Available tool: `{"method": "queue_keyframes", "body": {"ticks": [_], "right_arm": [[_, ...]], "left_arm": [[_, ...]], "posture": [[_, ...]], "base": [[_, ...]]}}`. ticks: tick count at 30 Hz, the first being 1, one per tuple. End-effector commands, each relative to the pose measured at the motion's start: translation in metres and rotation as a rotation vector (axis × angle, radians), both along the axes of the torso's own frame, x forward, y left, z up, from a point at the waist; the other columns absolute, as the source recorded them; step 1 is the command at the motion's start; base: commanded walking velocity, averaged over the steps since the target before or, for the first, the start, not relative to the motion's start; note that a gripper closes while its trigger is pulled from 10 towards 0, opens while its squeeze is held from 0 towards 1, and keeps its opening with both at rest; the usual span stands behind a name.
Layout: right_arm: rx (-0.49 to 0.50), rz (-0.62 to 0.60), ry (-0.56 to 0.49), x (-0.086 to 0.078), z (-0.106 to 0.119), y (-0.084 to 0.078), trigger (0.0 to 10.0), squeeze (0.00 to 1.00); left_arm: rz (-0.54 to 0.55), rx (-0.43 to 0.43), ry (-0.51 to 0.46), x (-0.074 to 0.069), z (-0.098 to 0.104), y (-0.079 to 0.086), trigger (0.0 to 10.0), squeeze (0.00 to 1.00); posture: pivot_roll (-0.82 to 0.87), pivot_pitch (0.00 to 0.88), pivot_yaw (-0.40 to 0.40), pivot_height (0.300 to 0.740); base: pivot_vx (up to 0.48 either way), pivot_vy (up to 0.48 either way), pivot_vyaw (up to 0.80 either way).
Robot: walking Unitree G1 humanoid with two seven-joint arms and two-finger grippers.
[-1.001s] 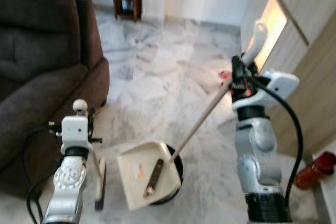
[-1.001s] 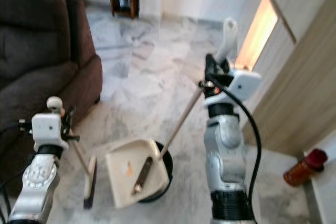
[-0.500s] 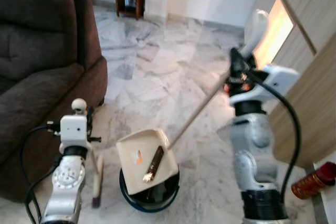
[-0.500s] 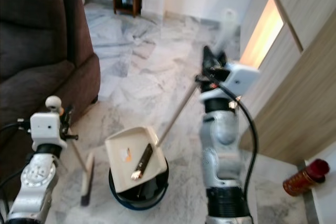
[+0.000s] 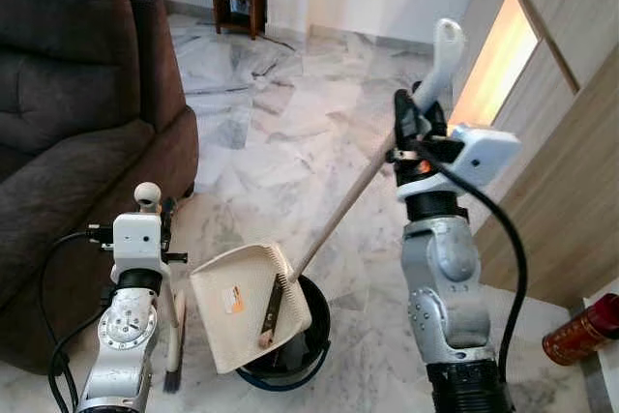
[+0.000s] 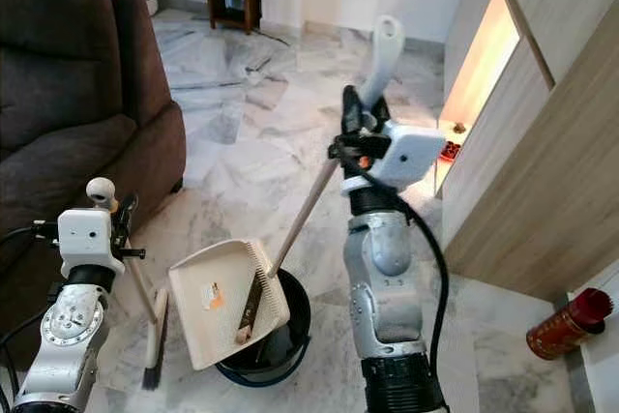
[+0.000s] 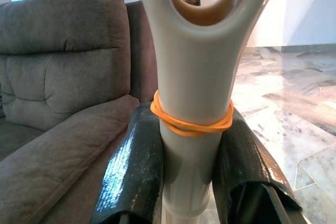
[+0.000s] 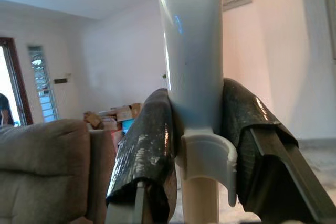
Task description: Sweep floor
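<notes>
Cream dustpan [image 5: 250, 306] tilts over black bin [image 5: 295, 355]; right claw [image 8: 197, 145] clamps its handle, left claw [image 7: 191, 150] clamps orange-banded broom [image 6: 153, 340] handle.

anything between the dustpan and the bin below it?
Nothing visible. The dustpan, held by the right gripper through its long handle, hangs tilted right over the dark bin, debris lying in it. The left gripper holds the broom off to the side.

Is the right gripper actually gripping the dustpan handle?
Touching. In the right wrist view both fingers press against the dustpan handle with no gap.
</notes>
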State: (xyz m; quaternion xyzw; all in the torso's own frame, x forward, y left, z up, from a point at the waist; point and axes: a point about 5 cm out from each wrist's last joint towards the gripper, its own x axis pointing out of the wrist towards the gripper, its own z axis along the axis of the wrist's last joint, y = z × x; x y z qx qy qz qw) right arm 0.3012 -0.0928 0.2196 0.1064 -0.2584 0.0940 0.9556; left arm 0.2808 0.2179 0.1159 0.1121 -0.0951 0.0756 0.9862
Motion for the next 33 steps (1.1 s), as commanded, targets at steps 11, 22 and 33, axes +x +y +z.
{"method": "queue_keyframes", "body": {"ticks": [11, 22, 33], "right_arm": [[-0.133, 0.051, -0.217, -0.023, 0.025, 0.025, 10.0, 0.0], [-0.231, 0.12, -0.343, -0.044, 0.035, 0.055, 10.0, 0.0], [-0.324, 0.151, -0.459, -0.062, 0.042, 0.072, 10.0, 0.0]], "left_arm": [[-0.021, 0.025, -0.053, 0.001, 0.01, -0.001, 10.0, 0.0], [-0.033, 0.038, -0.052, 0.001, 0.011, -0.002, 10.0, 0.0], [-0.04, 0.041, -0.052, 0.002, 0.01, -0.004, 10.0, 0.0]], "posture": [[0.13, 0.042, -0.036, 0.74], [0.13, 0.049, -0.028, 0.74], [0.13, 0.052, -0.027, 0.74]], "base": [[0.0, 0.0, 0.0], [0.0, 0.0, 0.0], [0.0, 0.0, 0.0]]}}
